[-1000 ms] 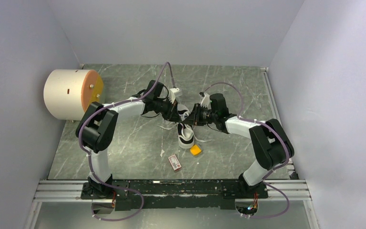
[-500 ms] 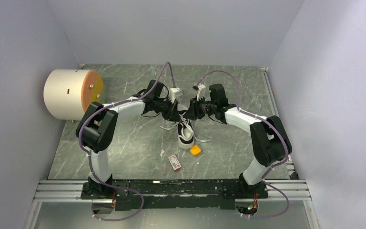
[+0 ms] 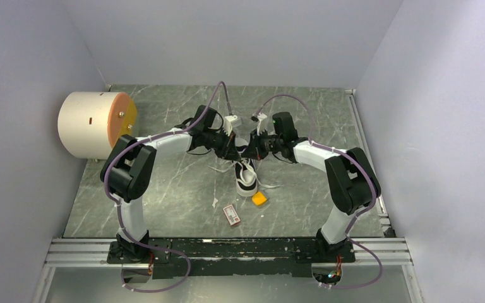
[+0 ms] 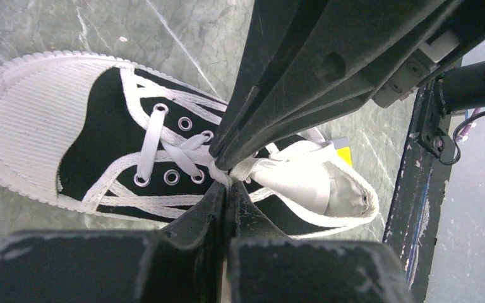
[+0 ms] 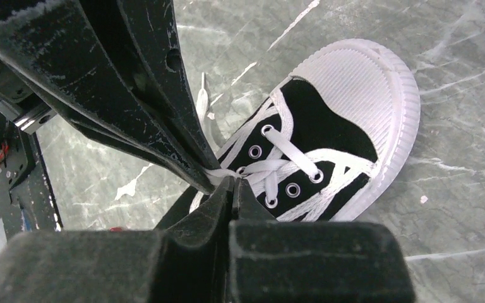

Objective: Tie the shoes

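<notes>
Top external: sneaker [image 3: 246, 178] mid-frame, toe toward upper edge. Left gripper [image 3: 240, 152] pinched shut on laces [image 4: 150, 142] above tongue. Right gripper [image 3: 251, 153] shut alongside, hold unclear. Laces limp, thin, likely slippery. Shoe light, may drag. Best grip on free strand.

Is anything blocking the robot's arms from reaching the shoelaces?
Nothing visible is in the way. The left end effector and the right end effector are both shut on the laces, meeting tip to tip just above the sneaker.
</notes>
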`<action>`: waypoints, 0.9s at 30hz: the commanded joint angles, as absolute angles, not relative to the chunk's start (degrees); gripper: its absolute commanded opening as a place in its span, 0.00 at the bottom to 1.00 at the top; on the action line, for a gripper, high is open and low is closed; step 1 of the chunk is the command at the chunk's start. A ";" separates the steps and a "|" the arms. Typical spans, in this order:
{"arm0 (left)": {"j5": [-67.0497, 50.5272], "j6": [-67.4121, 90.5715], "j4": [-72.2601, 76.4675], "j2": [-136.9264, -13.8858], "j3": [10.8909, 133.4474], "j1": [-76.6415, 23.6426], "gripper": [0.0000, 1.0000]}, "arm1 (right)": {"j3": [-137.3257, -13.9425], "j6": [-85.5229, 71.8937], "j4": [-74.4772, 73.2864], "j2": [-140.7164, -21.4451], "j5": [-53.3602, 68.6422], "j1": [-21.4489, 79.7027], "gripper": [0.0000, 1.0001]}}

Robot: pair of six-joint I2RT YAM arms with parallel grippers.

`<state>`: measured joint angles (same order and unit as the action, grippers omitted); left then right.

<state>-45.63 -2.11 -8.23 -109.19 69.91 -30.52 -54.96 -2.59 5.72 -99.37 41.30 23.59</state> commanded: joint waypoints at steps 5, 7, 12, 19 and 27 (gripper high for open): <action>-45.26 3.05 -2.25 -107.82 68.86 -29.27 0.05 | -54.53 -3.17 5.39 -94.78 39.63 23.46 0.00; -44.78 3.93 -1.20 -107.73 68.41 -29.12 0.05 | -53.84 -3.61 5.18 -94.11 39.03 23.41 0.00; -44.68 4.10 -0.95 -107.60 67.76 -28.76 0.05 | -52.80 -4.15 5.83 -93.49 39.01 23.25 0.00; -44.33 11.99 8.20 -106.63 63.74 -28.32 0.05 | -53.25 -7.48 4.09 -93.76 41.45 23.26 0.00; -42.90 23.82 24.86 -106.26 58.49 -27.43 0.05 | -49.22 -13.69 9.54 -92.25 43.09 23.32 0.00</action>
